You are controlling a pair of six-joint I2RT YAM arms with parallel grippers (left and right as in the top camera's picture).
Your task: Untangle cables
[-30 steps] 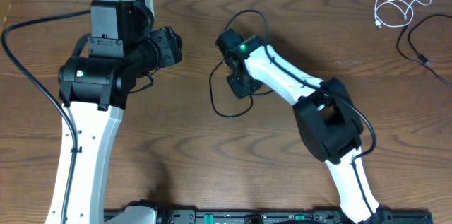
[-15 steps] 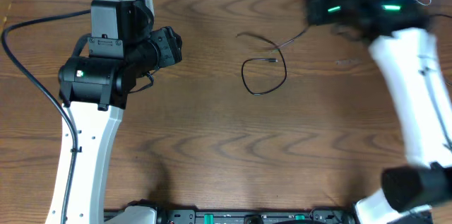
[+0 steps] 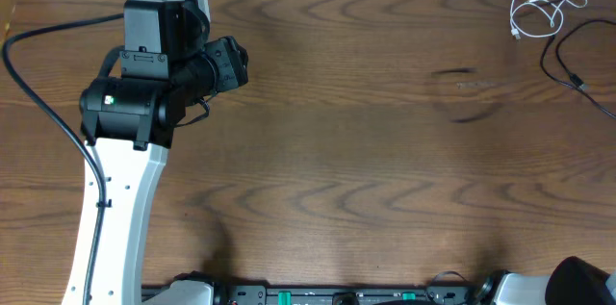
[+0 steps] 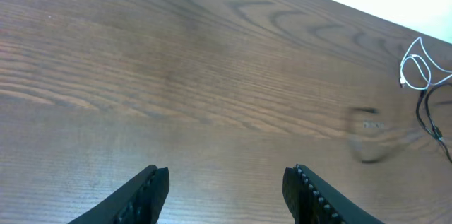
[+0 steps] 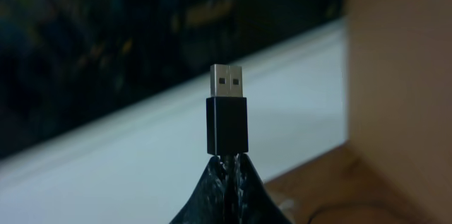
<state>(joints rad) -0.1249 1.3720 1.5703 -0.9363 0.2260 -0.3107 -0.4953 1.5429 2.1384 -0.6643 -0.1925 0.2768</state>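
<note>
A thin white cable (image 3: 537, 9) lies coiled at the table's far right corner; it also shows in the left wrist view (image 4: 417, 72). A thin black cable (image 3: 570, 66) runs beside it off the right edge, also seen in the left wrist view (image 4: 432, 119). My left gripper (image 3: 229, 63) is open and empty over the left part of the table, its fingers (image 4: 226, 189) far from both cables. My right gripper (image 5: 227, 166) is shut on the black cable just below its USB plug (image 5: 227, 114), held upright off the table. The right gripper is outside the overhead view.
The wooden table (image 3: 366, 170) ends at a white wall along the back. A thick black robot wire (image 3: 38, 84) loops at the left. Only the right arm's base (image 3: 577, 284) shows at the bottom right. A faint dark smear (image 3: 464, 95) right of centre is the held black cable, blurred by motion.
The right arm swept from the table's middle to the right and out of the overhead view, taking the black cable loop away from the centre. The left arm has not moved.
</note>
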